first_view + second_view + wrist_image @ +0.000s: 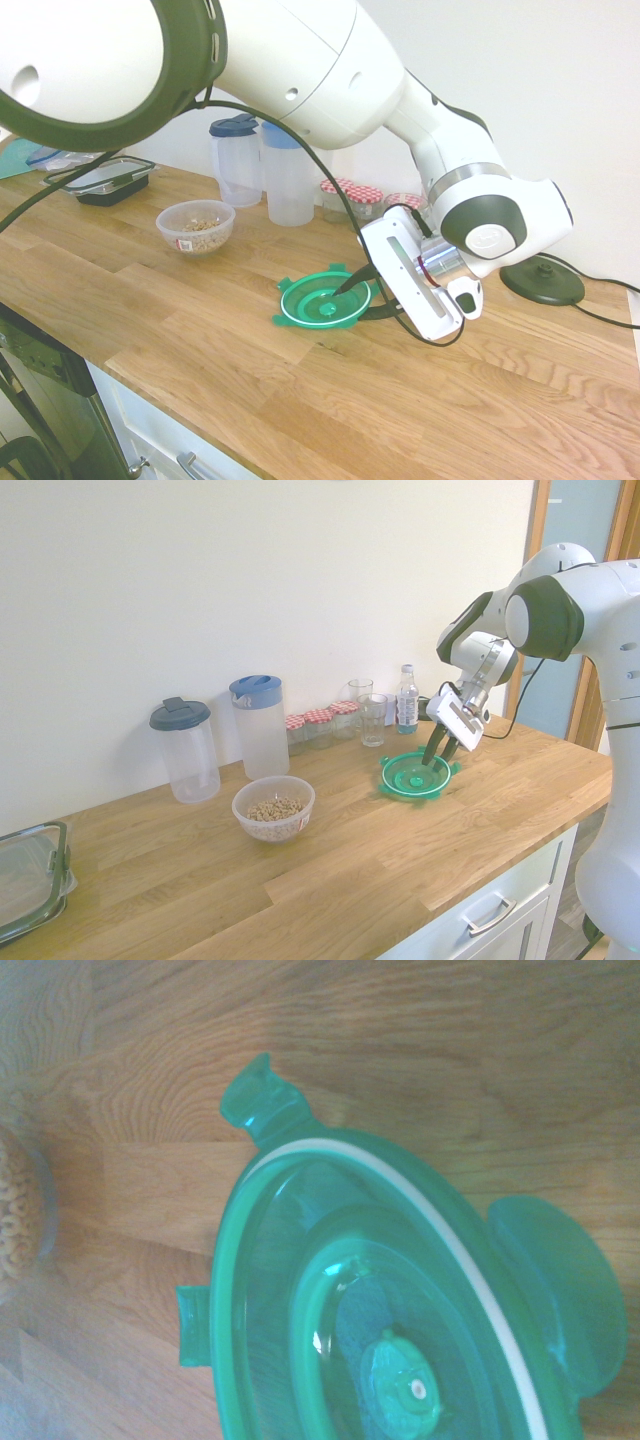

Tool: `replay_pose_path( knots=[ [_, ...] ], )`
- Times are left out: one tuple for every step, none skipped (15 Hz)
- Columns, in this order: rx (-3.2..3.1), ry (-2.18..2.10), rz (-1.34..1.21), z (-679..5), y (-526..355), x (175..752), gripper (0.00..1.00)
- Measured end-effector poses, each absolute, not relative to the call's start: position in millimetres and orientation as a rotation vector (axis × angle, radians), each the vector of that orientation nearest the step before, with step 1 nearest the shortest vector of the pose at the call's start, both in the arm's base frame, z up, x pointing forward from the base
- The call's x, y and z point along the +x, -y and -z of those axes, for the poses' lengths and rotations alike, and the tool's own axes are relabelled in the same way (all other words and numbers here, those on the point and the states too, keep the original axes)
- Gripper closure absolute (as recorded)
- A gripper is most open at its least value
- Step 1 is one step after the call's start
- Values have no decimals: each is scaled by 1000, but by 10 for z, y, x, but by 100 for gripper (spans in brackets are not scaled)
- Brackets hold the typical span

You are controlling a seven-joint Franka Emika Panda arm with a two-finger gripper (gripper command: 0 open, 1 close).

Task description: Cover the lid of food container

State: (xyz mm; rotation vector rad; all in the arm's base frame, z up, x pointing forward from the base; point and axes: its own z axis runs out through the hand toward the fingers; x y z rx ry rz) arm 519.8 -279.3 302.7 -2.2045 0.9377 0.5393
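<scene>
The green lid (325, 300) lies on the wooden worktop (200, 330), well apart from the bowl of grains (196, 226). The pincer (362, 290) sits at the lid's rim, fingers partly apart; a firm hold cannot be told. It should squeeze the rim tight, then lift straight up.

Green lid (400, 1300) lying close up on the wooden tabletop (400, 1050).
Its white ring is curving along the rim, clip tabs are sticking outward, and the grain-filled food container (20, 1210) is showing blurred at the edge.
</scene>
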Motion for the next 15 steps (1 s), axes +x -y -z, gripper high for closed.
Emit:
replay_pose_path(
  knots=[
    [-2202,-939,-540,-3008,2788,5190,100],
    [-2200,-942,-540,-2974,2783,5174,100],
    [-2199,-941,-540,-2935,2778,5154,100],
    [-2196,-940,-542,-2904,2771,5136,100],
    [-2194,-942,-542,-2871,2764,5120,100],
    [-2192,-943,-542,-2843,2755,5109,100],
    [-2189,-942,-544,-2826,2744,5103,100],
    [-2188,-940,-545,-2815,2737,5099,100],
    [-2189,-939,-544,-2812,2737,5098,100],
    [-2189,-939,-542,-2813,2741,5098,100],
    [-2190,-940,-540,-2819,2748,5094,100],
    [-2192,-939,-531,-2850,2762,5091,100],
    [-2199,-936,-512,-2926,2786,5086,100],
    [-2215,-934,-484,-3063,2820,5077,100],
    [-2251,-927,-449,-3262,2858,5058,100]
  ],
)
